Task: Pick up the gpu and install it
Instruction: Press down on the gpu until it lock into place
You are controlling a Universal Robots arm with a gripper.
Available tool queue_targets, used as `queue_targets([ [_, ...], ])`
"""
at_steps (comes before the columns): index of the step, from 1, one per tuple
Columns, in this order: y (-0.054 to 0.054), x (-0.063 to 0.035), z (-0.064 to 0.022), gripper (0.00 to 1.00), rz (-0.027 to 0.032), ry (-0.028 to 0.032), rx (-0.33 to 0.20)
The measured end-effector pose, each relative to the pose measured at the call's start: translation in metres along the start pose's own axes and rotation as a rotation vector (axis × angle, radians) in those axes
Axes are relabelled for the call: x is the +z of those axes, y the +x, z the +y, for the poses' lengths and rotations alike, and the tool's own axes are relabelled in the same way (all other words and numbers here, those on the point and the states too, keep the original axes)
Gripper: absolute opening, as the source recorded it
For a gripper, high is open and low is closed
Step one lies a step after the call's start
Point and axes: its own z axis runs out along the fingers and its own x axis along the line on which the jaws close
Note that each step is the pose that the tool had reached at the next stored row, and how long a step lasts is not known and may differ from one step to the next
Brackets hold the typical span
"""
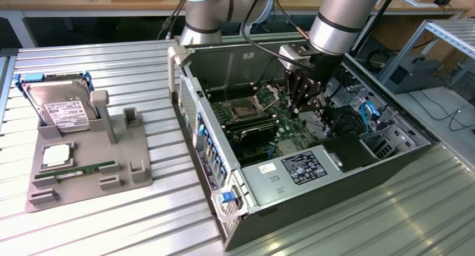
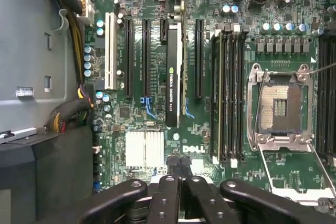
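The gpu (image 2: 171, 85), a thin dark card marked NVIDIA QUADRO, stands on edge in a long slot of the green motherboard (image 2: 207, 135), between the black expansion slots and the RAM slots. My gripper (image 2: 178, 162) hangs over the board with its fingers pressed together. A strip of bare board with the DELL logo shows between the fingertips and the card's near end. In the exterior view my gripper (image 1: 312, 103) reaches down inside the open computer case (image 1: 245, 206), above the motherboard.
An empty CPU socket (image 2: 278, 106) lies beside the RAM slots. Cable bundles (image 2: 65, 116) run along the case wall. On the exterior view's left, a grey holder (image 1: 89, 161) carries a hard drive (image 1: 63, 108) and a green RAM stick (image 1: 78, 171).
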Motion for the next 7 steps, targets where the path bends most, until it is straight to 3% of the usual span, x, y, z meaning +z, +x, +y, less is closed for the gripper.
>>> queue_targets([
  [7, 0.0, -0.0002, -0.0001, 0.11, -0.0004, 0.0, 0.0],
])
